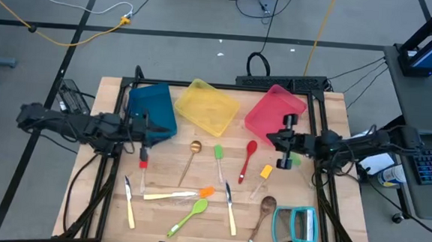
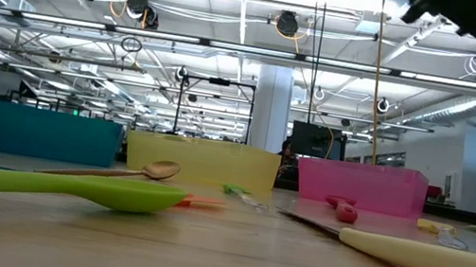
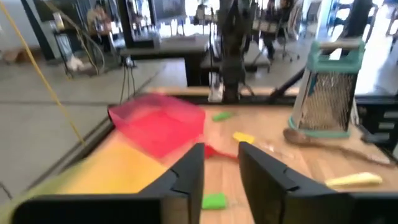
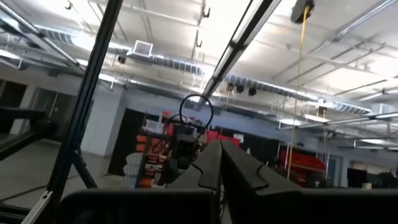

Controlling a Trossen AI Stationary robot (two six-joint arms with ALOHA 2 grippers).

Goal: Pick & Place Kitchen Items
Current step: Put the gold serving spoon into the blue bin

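Note:
The kitchen items lie spread flat on the wooden table (image 1: 106, 204): a brass spoon (image 1: 194, 148), a green spatula (image 1: 218, 153), a red spoon (image 1: 250, 149), a yellow spatula (image 1: 265, 173), a wooden spoon (image 1: 265, 208), a lime-green spoon (image 1: 194, 210), an orange spatula (image 1: 206, 191) and cream-handled cutlery (image 1: 229, 212). My left gripper (image 3: 221, 180) hovers open beside the blue bin, with nothing between its fingers. A small red spatula (image 1: 143, 164) lies on the table just below it in the high view. My right gripper (image 4: 217, 165) is shut, empty, raised and tilted toward the ceiling in front of the pink bin.
Three bins stand in a row along the far side: blue (image 1: 153, 110), yellow (image 1: 206, 105) and pink (image 1: 275, 113). A teal-framed grater (image 1: 296, 225) lies at the near right corner. Another green piece (image 1: 295, 161) lies beside the right arm. Dark frame rails run along the table's left and right edges.

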